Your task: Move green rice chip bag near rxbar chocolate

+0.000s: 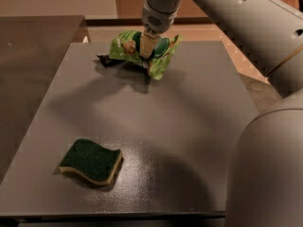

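The gripper [147, 56] is at the far end of the gray table [189, 126], opening to let go of the middle of the green rice chip bag [124, 46], w/ the bag's left edge right by the rxbar chocolate [105, 60] & the sponge [91, 161] well apart at the front.

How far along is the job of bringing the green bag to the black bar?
Done: the green bag is already right beside the black bar. In hand: the gripper is letting go of the bag, jaws opening. Left: probably only to finish the release.
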Controlling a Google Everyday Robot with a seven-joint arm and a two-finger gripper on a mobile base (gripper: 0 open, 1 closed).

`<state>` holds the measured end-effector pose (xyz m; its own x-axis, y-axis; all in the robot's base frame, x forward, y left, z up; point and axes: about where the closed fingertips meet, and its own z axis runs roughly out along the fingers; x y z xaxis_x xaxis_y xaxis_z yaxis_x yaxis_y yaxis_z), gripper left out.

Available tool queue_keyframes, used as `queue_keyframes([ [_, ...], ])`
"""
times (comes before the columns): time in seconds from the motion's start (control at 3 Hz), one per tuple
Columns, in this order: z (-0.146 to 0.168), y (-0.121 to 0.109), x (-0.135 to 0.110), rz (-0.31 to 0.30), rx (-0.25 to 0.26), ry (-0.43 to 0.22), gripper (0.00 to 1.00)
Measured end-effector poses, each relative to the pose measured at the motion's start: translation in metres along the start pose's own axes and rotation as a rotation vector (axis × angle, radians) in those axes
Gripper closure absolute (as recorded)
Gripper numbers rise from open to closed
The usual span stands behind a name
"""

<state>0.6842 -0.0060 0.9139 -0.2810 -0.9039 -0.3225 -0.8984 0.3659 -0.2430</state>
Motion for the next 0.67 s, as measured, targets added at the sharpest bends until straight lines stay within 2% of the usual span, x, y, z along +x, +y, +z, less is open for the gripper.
queue_keyframes([
  [0.67,0.011,-0.023,0.007,0.002,0.041,0.036,0.12],
])
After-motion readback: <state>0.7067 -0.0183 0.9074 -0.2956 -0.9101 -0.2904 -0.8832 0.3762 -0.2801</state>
